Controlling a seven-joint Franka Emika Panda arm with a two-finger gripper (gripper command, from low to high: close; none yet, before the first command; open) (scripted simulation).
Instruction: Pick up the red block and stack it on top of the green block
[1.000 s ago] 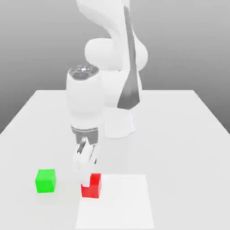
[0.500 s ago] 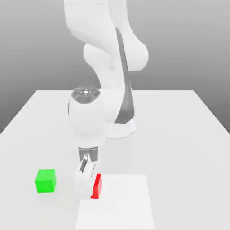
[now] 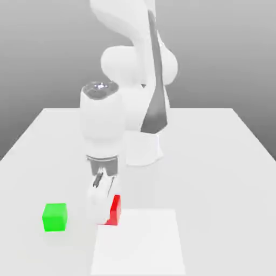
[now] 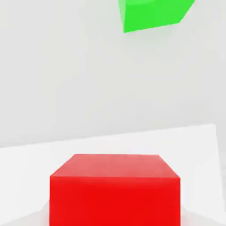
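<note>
- The pincer (image 3: pixel 105 213) is clamped on the red block (image 3: pixel 115 211), one finger (image 3: pixel 98 207) lying across the face turned to me in the exterior view. I take it that a grip on two opposite sides is meant to keep the block from twisting on its way over.
- The red block looks upright and level in that grip, its top free of the fingers; I'd guess that is so its flat underside can land squarely on the other one.
- The green block (image 3: pixel 54 217) sits by itself, apart from the pincer, toward the exterior view's left. It rests flat, a steady seat for the stack, and nothing is on it yet.
- Under and beside the pincer, reaching to the exterior view's right, lies a pale square patch (image 3: pixel 141 245), slightly brighter than what surrounds it. Whether the block clears the surface I can't quite tell, though it seems raised a little.
- The table (image 3: pixel 215 178) spreads wide, plain and whitish around the pincer. Behind it stands the arm's base (image 3: pixel 141 148), and beyond that a bare grey backdrop (image 3: pixel 226 48).
</note>
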